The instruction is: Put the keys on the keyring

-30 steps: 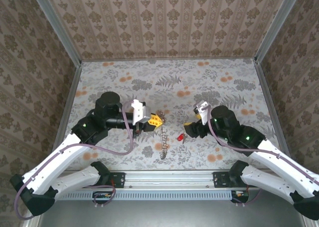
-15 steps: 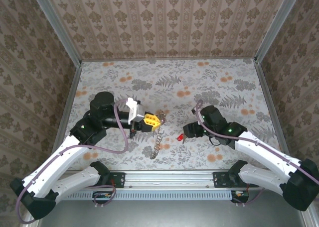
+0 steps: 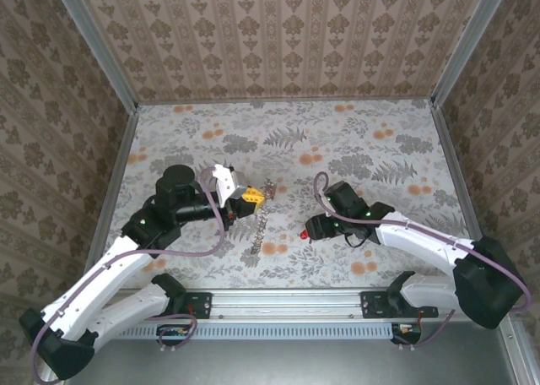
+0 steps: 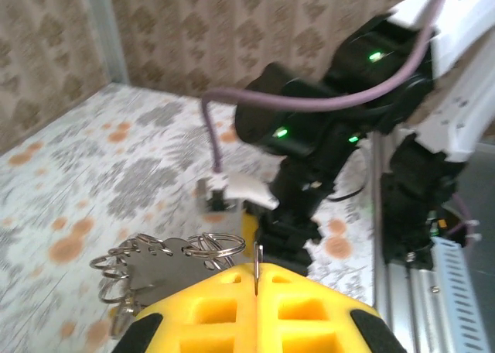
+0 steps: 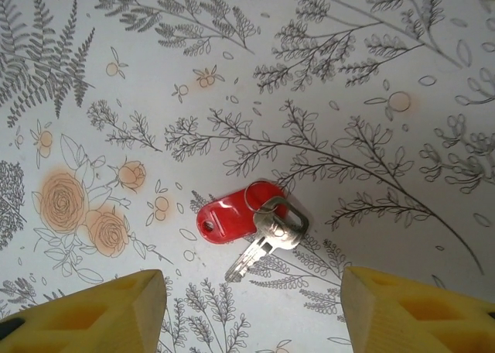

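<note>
Red-tagged key (image 5: 232, 217) lies centre frame, just above the gap of the released right claw (image 5: 251, 310), blade slanting lower left; left claw (image 4: 256, 291) grips keyring (image 4: 155, 260)

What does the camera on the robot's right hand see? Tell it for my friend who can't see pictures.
A small silver key with a red tag lies flat on the flowery table. The right gripper is open above it, and its two yellow fingers poke in at the bottom corners, wide apart and not touching the key.
</note>
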Controlling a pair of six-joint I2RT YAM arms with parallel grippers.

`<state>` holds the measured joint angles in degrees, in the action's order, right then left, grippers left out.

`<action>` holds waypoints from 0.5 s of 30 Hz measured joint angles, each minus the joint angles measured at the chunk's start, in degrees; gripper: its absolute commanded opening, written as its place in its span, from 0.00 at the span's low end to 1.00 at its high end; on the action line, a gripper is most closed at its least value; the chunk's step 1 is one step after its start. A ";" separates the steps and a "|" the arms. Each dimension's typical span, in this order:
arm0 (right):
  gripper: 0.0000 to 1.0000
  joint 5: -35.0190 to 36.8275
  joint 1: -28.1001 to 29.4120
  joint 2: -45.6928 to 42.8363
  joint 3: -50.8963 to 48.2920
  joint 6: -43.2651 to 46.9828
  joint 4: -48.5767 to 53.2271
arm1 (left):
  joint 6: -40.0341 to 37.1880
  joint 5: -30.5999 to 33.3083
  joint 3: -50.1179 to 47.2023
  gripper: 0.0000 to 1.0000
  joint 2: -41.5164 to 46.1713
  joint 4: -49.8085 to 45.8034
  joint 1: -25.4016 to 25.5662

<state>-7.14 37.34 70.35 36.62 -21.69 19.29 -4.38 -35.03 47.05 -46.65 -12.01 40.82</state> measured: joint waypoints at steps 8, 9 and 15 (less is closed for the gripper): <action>0.53 1.66 3.26 6.43 1.49 -1.07 1.11 | 2.23 7.98 -3.98 0.00 2.40 0.07 -0.33; 0.51 2.27 3.37 7.28 2.23 -1.05 1.36 | 2.43 8.20 -4.13 0.00 2.71 0.09 -0.50; 0.44 4.20 3.54 13.77 8.83 0.68 2.80 | 3.67 8.48 -5.62 0.00 3.65 2.16 -1.05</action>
<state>-2.94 40.88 84.12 45.45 -21.02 22.09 -0.71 -26.55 41.43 -43.00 -9.85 39.77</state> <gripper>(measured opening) 0.448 0.060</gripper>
